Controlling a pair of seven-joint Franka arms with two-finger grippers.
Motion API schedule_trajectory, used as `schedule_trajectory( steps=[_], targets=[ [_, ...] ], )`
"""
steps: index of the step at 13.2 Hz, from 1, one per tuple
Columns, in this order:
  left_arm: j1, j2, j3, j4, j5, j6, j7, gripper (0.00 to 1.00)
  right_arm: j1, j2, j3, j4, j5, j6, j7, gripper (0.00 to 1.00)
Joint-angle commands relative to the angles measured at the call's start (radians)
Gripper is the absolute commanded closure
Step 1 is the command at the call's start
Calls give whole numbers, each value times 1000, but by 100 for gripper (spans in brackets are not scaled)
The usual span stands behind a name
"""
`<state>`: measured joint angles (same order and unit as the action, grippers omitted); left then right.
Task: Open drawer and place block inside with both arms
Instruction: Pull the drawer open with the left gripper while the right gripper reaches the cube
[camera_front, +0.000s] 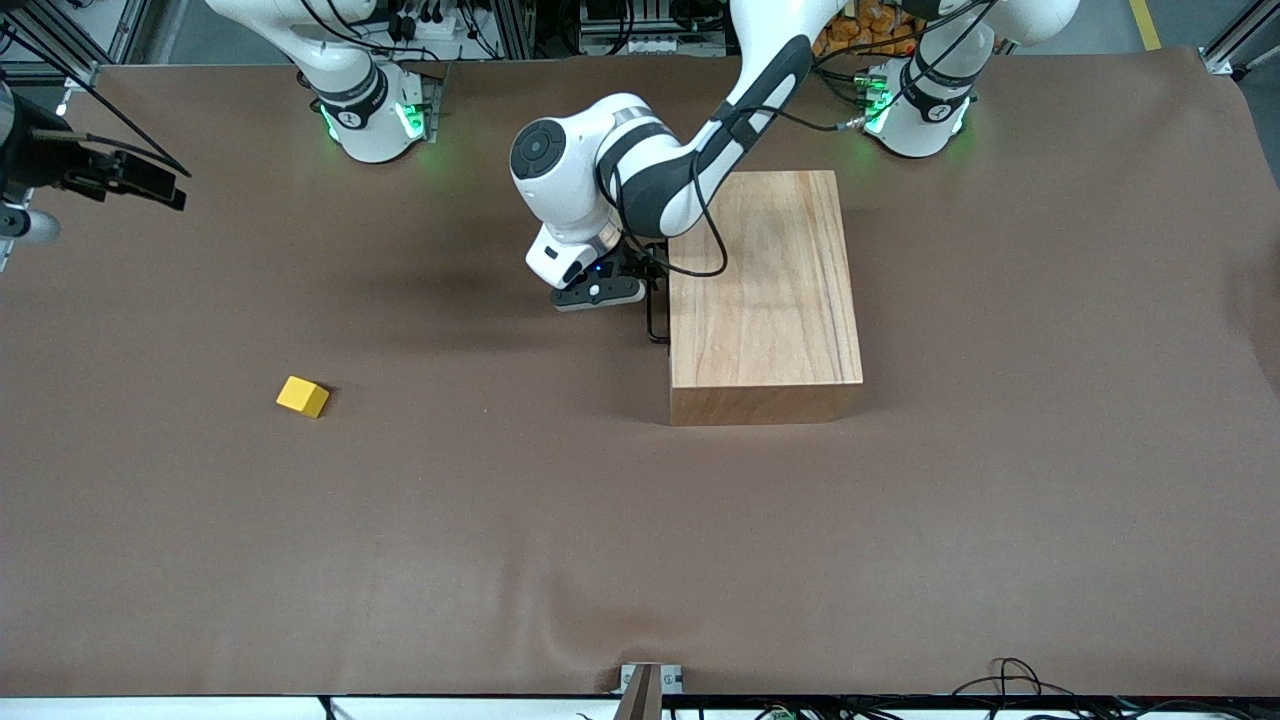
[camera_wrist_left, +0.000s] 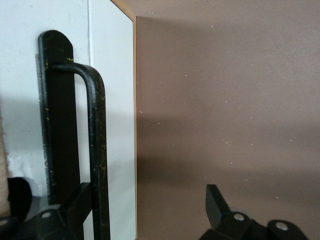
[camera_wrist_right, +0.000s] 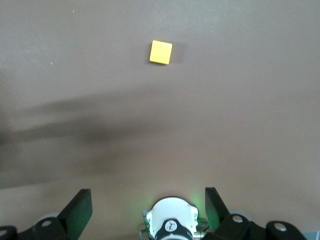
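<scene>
The wooden box (camera_front: 765, 290) stands mid-table with its drawer shut. The drawer's white front panel (camera_wrist_left: 114, 100) faces the right arm's end of the table and carries the black wire handle (camera_wrist_left: 97, 150), which also shows in the front view (camera_front: 655, 325). My left gripper (camera_front: 650, 292) is low at that front, open (camera_wrist_left: 147, 202); one finger (camera_wrist_left: 75, 210) lies by the handle, the other (camera_wrist_left: 217, 205) stands off over the table. The yellow block (camera_front: 302, 397) lies on the table toward the right arm's end and shows in the right wrist view (camera_wrist_right: 161, 52). My right gripper (camera_front: 150, 183) hangs high, open and empty (camera_wrist_right: 147, 205).
The brown table mat (camera_front: 640, 540) spreads wide around the box and block. The two green-lit arm bases (camera_front: 375, 115) (camera_front: 915, 105) stand along the table's edge. The right arm's base also shows under its gripper (camera_wrist_right: 172, 222).
</scene>
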<state>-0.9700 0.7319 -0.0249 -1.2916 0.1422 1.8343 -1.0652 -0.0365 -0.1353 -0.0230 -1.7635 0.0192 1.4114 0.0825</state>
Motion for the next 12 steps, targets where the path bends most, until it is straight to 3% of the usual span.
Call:
schedule_trajectory(
  steps=[1, 6, 12],
  targets=[
    [-10, 8, 11, 29, 20, -7, 8, 0, -3, 72, 8, -11, -4, 46, 8, 0],
    [-13, 8, 5, 29, 11, 43, -2, 0, -14, 155, 8, -57, -4, 79, 13, 0],
    [-32, 29, 3, 31, 10, 99, -4, 0, -3, 155, 8, -215, -4, 323, 13, 0]
  ],
)
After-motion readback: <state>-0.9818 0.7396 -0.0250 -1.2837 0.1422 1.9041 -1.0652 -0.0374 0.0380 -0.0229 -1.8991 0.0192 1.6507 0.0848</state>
